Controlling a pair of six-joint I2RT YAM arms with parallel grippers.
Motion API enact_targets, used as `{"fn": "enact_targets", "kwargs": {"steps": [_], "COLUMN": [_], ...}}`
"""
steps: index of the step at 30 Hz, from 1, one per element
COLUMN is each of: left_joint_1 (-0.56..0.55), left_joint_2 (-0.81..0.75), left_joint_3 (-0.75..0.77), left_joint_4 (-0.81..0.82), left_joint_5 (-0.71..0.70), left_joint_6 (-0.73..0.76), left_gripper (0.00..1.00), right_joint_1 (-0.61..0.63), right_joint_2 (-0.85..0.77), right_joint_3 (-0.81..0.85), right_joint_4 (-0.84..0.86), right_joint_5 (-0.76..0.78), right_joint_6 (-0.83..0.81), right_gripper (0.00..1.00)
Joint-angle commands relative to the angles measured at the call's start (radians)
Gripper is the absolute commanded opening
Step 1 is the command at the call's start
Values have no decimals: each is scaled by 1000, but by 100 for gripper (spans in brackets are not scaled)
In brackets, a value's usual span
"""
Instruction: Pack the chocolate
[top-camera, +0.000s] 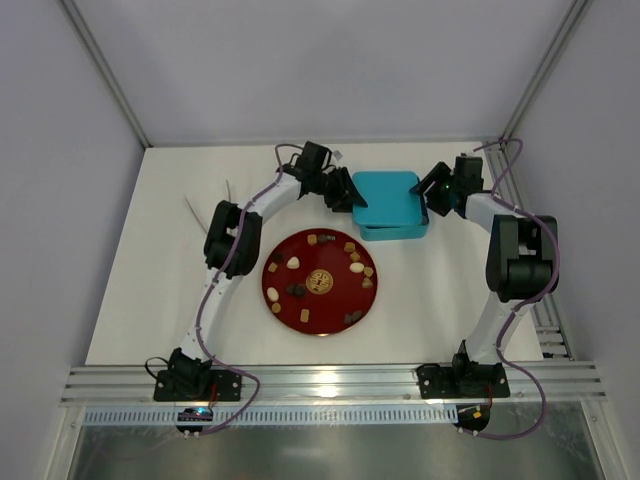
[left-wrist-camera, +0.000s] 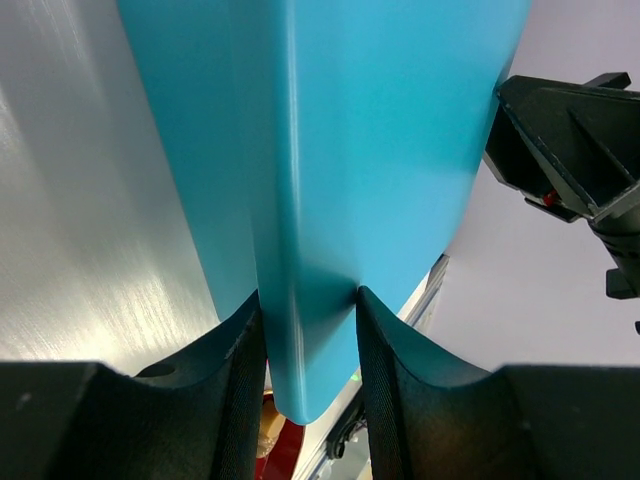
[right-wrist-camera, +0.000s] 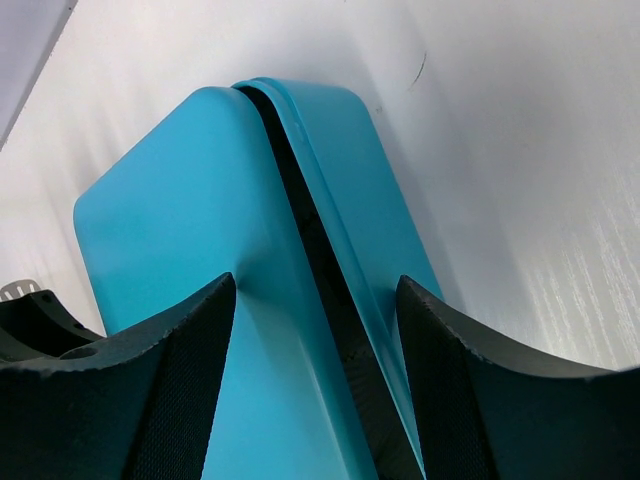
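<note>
The chocolate lies on one red plate, about fifteen little pieces (some are too small to count for sure). The plate sits nearer the robot than the one teal box. The left claw pinches the box's left edge and is closer to the plate. The right claw grips its right end.

top external: high behind the arm bases, looking down on the whole white table.
left wrist: on left gripper, very close to teal rounded plastic box, facing right.
right wrist: on right gripper, equally close, facing left.
shared: box, all three views.
</note>
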Motion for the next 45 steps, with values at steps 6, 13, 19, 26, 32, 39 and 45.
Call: {"fn": "enact_targets", "kwargs": {"steps": [6,13,19,26,32,39,45], "left_joint_1": [-39,-39,-30,-27,-27,-30,-34], "left_joint_2": [-24,3,22,16,-9,-38,-69], "left_joint_3": [54,111,140,130,77,45,5], "left_joint_4": [-73,-116,-142,-163,-159,-157,-156], "left_joint_5": [-99,-121,-130,-133,-135,-135,-138], "left_joint_6": [18,26,40,57,71,84,98], "left_gripper": [38,37,38,38,39,38,38], "right_joint_1": [68,88,111,120,120,120,122], "right_joint_2": [-86,-73,-72,-75,-73,-75,-75], "right_joint_3": [-25,-44,-71,-87,-82,-82,-82], "right_joint_4": [75,130,171,199,202,208,210], "right_joint_5": [-61,-96,-116,-124,-128,-133,-135], "right_joint_6": [96,158,197,220,223,226,231], "right_gripper": [67,66,66,67,68,75,76]}}
